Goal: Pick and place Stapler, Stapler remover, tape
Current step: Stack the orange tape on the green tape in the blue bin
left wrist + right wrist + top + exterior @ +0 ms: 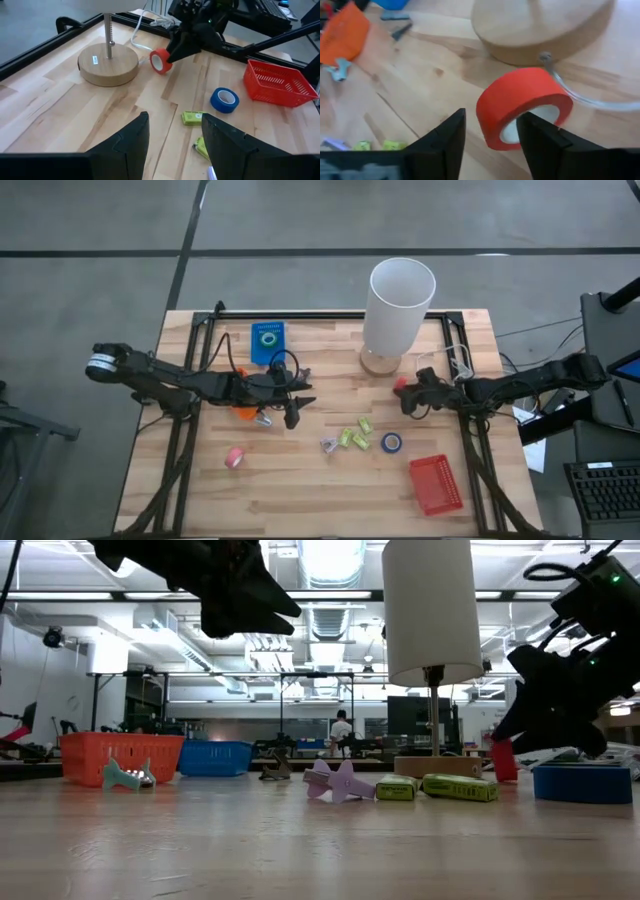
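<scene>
A red tape roll (522, 102) stands on its edge on the table beside the lamp base (540, 25). My right gripper (490, 145) is low over it, open, with one finger on either side (408, 395). A blue tape roll (391, 442) lies flat nearer the front and a pink one (233, 457) stands on its edge. A purple stapler remover (328, 445) and a teal one (125, 775) lie on the wood, along with small yellow-green blocks (355, 435) that may be staplers. My left gripper (175, 140) hovers open above mid-table (297, 408), holding nothing. My right gripper straddles the red roll, slanting down from the table's right side. One finger (545, 150) overlaps the roll's open face (540, 117), and a gap shows at the other finger (447, 145). I cannot tell whether it touches. The roll's rim rests on the table.
A tall white lamp (400, 300) stands at the back centre, its cord (585, 97) running past the red roll. A red basket (437, 483) sits front right, a blue one (267, 340) at the back and an orange one (243, 390) under my left arm.
</scene>
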You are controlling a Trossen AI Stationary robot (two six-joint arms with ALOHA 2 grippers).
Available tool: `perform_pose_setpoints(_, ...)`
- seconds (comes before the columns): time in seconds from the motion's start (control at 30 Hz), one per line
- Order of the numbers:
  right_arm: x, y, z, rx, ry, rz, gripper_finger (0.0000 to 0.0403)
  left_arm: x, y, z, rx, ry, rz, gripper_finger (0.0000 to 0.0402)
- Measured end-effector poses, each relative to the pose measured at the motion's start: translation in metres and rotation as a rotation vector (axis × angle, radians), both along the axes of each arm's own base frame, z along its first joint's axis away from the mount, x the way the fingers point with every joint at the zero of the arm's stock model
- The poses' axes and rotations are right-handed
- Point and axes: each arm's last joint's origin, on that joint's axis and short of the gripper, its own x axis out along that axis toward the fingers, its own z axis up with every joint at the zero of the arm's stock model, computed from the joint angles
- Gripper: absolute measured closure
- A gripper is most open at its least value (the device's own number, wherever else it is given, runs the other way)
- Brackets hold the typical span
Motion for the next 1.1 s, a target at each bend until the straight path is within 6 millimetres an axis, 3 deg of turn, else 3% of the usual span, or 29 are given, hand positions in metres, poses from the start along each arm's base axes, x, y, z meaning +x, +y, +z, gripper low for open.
perform_pose_setpoints(0.3, 0.002, 0.000, 0.000, -0.059, -0.169, 0.049, 0.0302, 0.000, 0.000, 0.000, 0.002, 0.001, 0.006, 0.0218)
perform_pose_setpoints(0.57, 0.008, 0.004, 0.007, -0.061, -0.157, 0.186, 0.0298, 0.000, 0.000, 0.000, 0.002, 0.002, 0.007, 0.0218)
perform_pose_setpoints(0.77, 0.026, 0.004, 0.020, -0.107, 0.049, 0.249, 0.0281, 0.000, 0.000, 0.000, 0.004, 0.001, 0.014, 0.0218)
perform_pose_setpoints(1.1, 0.067, -0.003, 0.040, -0.135, 0.384, 0.287, 0.0218, 0.000, 0.001, 0.000, 0.005, 0.001, 0.017, 0.0218)
